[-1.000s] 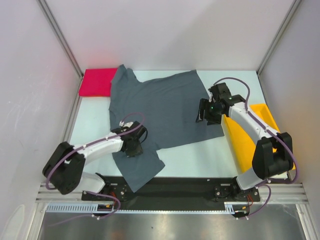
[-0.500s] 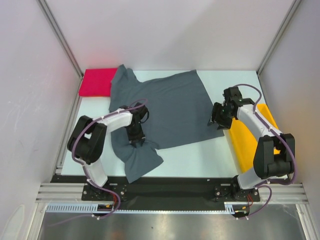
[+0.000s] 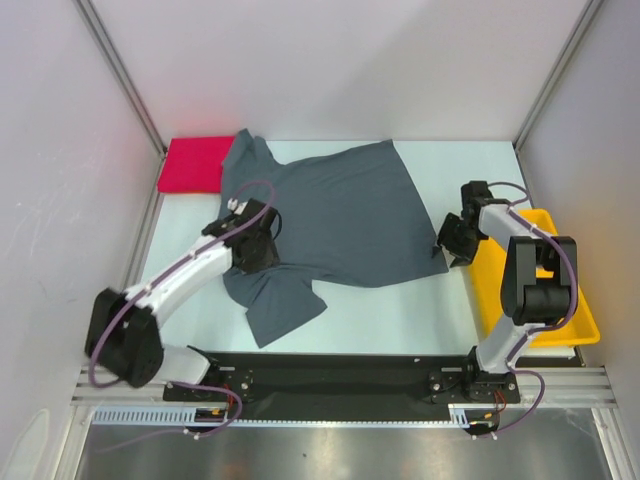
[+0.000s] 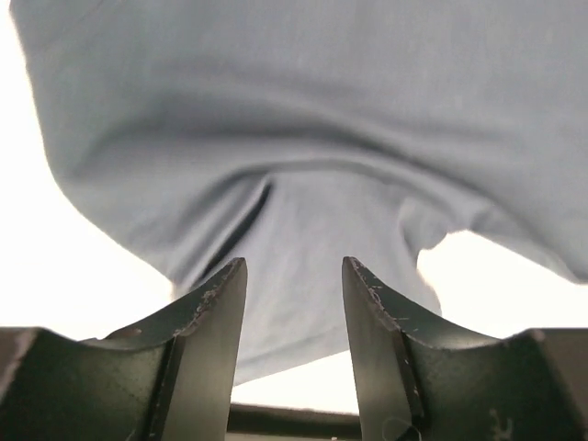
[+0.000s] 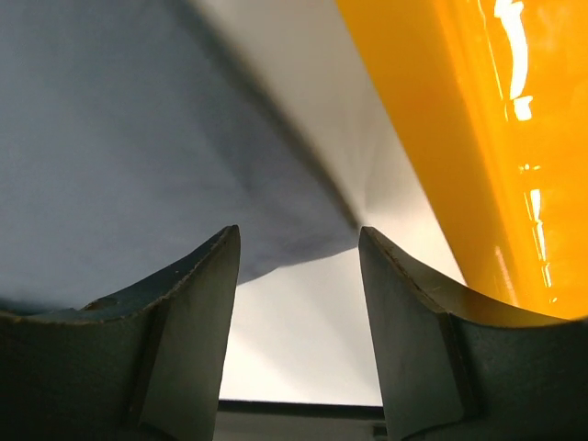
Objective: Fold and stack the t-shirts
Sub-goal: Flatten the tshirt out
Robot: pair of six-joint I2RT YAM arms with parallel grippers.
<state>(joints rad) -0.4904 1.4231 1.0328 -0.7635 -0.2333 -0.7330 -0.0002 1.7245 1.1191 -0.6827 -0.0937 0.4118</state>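
**Grey t-shirt (image 3: 330,215): flattening stage, no fold yet**

L gripper (image 4: 294,271): jaws apart, nothing held, over creased cloth by near-left sleeve. R gripper (image 5: 299,239): likewise agape and empty, at near-right hem corner, beside yellow tray (image 5: 478,138). Shirt lies mid table (image 3: 400,310), mostly flat, near sleeve rumpled. Red t-shirt (image 3: 195,165) folded, far-left corner. Next, prob.: pinch both edges, fold evenly.

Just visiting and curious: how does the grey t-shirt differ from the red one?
The grey t-shirt lies spread open, sleeves out; the red t-shirt is a compact rectangle. The grey one covers the middle of the table; the red one sits in the far left corner. The left tool and right tool are at the grey one, none at the red. Both lie flat.
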